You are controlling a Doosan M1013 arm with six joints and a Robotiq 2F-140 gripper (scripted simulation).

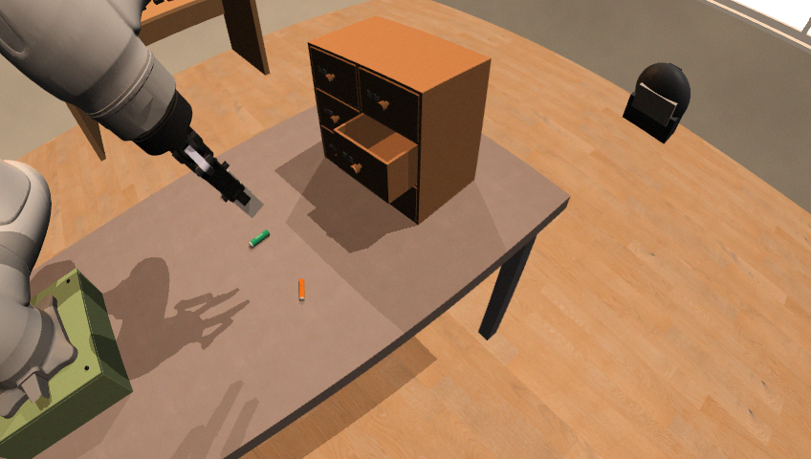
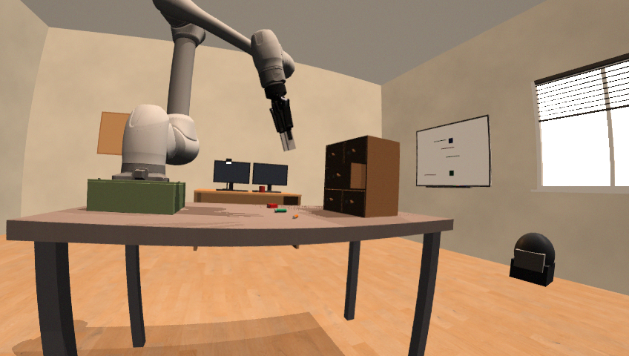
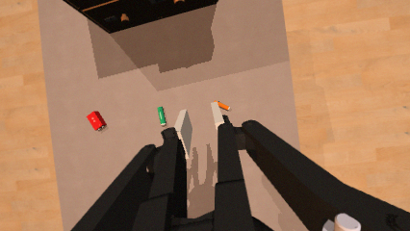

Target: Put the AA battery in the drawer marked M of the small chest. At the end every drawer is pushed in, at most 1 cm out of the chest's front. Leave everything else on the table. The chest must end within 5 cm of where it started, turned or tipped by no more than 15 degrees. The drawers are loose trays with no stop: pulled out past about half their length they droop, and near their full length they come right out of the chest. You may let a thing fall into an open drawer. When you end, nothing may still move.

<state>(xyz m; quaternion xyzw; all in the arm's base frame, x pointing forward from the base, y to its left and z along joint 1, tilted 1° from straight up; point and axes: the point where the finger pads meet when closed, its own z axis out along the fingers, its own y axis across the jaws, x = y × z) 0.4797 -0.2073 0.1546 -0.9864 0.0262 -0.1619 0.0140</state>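
Observation:
A green cylindrical battery [image 1: 258,237] lies on the table; it also shows in the wrist view [image 3: 162,115]. A thinner orange battery [image 1: 301,289] lies nearer the table's front edge. The small wooden chest [image 1: 398,108] stands at the far end, with its middle-right drawer [image 1: 378,150] pulled out and empty; I cannot read the drawer letters. My gripper [image 1: 244,200] [image 2: 288,145] [image 3: 201,115] hangs high above the table, pointing down between the two batteries. Its fingers are nearly together with a narrow gap and nothing between them.
A small red block [image 3: 96,120] lies on the table left of the green battery. The arm's green base [image 1: 62,363] takes up the near left corner. The table's edge runs well clear of the orange battery.

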